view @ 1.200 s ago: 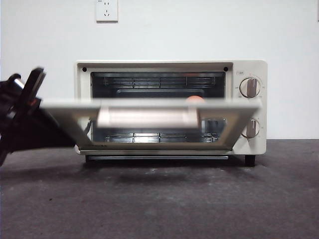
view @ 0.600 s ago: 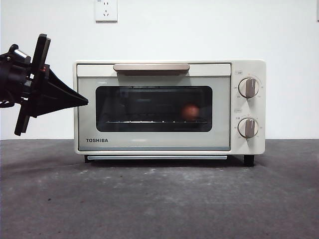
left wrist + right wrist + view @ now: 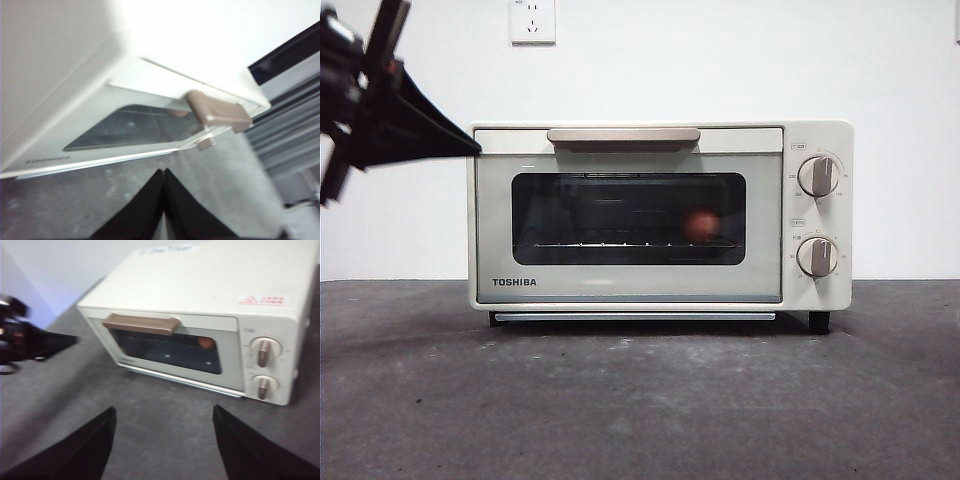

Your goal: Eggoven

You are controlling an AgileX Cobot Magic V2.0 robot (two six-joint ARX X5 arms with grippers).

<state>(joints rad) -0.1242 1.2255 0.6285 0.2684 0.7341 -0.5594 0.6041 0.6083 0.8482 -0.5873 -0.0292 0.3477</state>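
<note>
With the egg on the rack behind the shut door of the toaster oven, toward 3 o'clock of the window, the job looks done: the left gripper, jaws pressed together and empty, hangs at the oven's 10 o'clock corner, the right gripper waits partly open, and only pulling clear remains.

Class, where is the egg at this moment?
In the front view, the egg sits on the rack inside the closed toaster oven, behind the window's right side, nearest the knobs.

Even bright indoor light, front view sharp, soft shadow under the toaster oven, faint reflections on its dark glass window, left wrist view blurred with the oven's top blown out white, right wrist view slightly soft
</note>
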